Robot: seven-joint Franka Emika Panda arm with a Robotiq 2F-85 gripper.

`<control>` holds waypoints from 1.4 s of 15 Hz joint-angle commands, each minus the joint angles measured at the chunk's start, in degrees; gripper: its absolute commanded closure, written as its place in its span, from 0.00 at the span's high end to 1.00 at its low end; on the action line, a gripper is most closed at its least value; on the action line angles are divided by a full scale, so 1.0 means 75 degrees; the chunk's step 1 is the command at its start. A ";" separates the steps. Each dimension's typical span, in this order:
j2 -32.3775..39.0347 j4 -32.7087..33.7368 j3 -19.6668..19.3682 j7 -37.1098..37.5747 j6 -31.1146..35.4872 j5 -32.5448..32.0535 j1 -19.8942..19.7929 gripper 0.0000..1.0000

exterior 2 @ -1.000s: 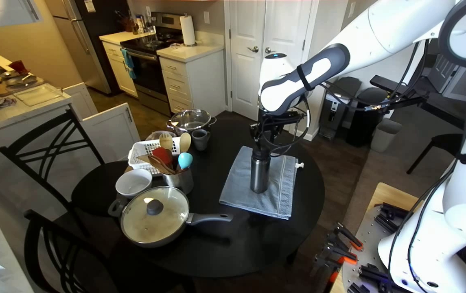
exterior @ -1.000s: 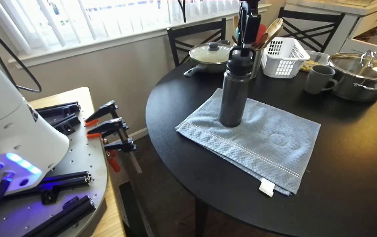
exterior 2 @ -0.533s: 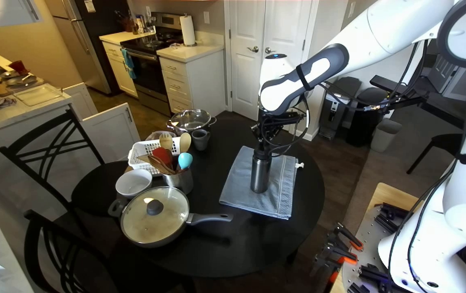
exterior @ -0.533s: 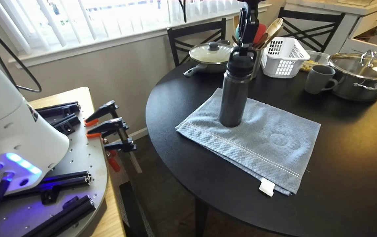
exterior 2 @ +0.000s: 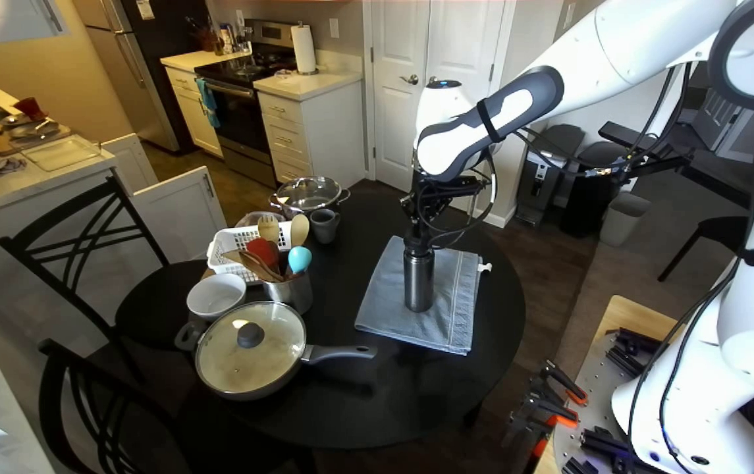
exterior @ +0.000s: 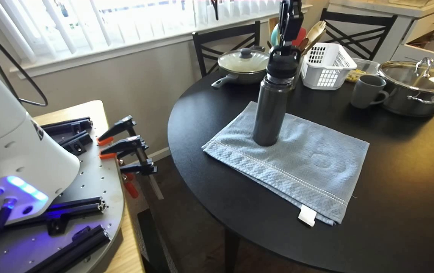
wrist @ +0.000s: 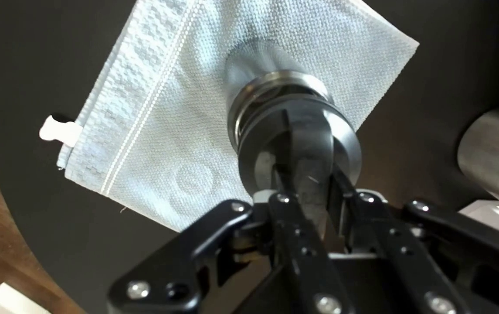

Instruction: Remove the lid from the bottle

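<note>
The bottle (exterior: 271, 112), tall and dark grey, stands on a folded blue towel (exterior: 315, 163) in both exterior views. Its black lid (exterior: 282, 66) with a loop handle is raised a little at the neck and shifted sideways. From the wrist view, the bottle's metal rim (wrist: 249, 93) shows past the edge of the lid (wrist: 253, 161), with a dark gap between them. Whether lid and neck still touch somewhere, I cannot tell. My gripper (wrist: 308, 181) is shut on the lid's handle from above, one finger on each side. In an exterior view the gripper (exterior 2: 418, 240) hides only part of the lid.
A lidded pan (exterior 2: 251, 349), a utensil holder (exterior 2: 291, 293), a white basket (exterior: 326, 66), a grey mug (exterior: 368, 91) and a steel pot (exterior: 414, 98) stand around the dark round table (exterior: 402, 197). A white bowl (exterior 2: 216, 296) sits beside the holder.
The gripper closed on the handle, then moved up and slightly sideways. The lid came along, exposing more of the neck, and the bottle has stayed in place on the towel.
</note>
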 commanded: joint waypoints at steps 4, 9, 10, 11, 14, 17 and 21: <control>-0.0445 0.0577 -0.0257 0.0031 0.0220 -0.0607 0.0055 0.06; -0.0501 0.0669 -0.0533 0.0095 0.0258 -0.1173 -0.0063 0.06; -0.0485 0.0604 -0.0594 0.0139 0.0338 -0.1271 -0.0078 0.06; -0.0450 0.0481 -0.0629 0.0078 0.0543 -0.1205 -0.0129 0.06; -0.0235 0.0224 -0.0817 0.0147 0.1062 -0.1354 -0.0225 0.06; 0.0177 -0.0004 -0.1124 0.0254 0.1706 -0.1634 -0.0289 0.06; 0.0907 -0.0303 -0.1545 0.0245 0.2400 -0.1460 -0.0327 0.06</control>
